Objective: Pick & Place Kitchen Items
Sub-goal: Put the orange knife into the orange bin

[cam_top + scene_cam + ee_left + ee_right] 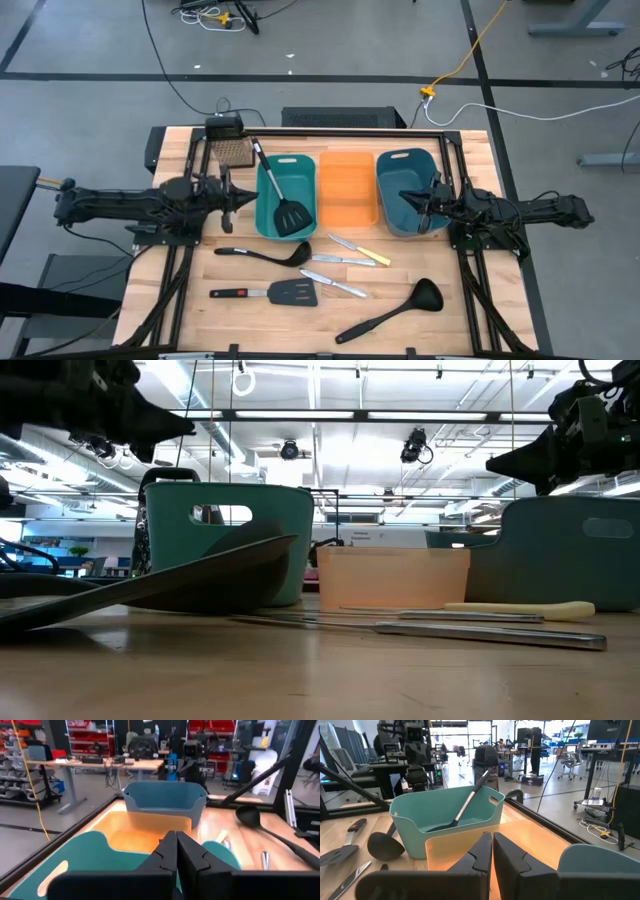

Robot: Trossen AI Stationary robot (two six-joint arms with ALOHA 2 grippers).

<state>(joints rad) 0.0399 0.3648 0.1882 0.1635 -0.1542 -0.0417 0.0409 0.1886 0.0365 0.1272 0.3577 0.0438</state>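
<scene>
My left gripper (236, 200) is shut and empty, held above the table just left of the teal bin (287, 195). My right gripper (408, 200) is shut and empty over the dark blue-green bin (408, 172). A black slotted spatula (280, 195) lies in the teal bin, its handle leaning on the far left rim (470, 800). On the table lie a black ladle (265, 254), a red-marked spatula (268, 294), two silver knives (338, 260) (335, 284), a yellow-handled knife (362, 252) and a second ladle (395, 312).
An orange bin (346, 190) stands between the two other bins. A metal grid-like object (232, 152) and a black box (225, 127) sit at the far left. The black frame rails (470, 290) run along both table sides. Bare wood shows near the front edge (250, 330).
</scene>
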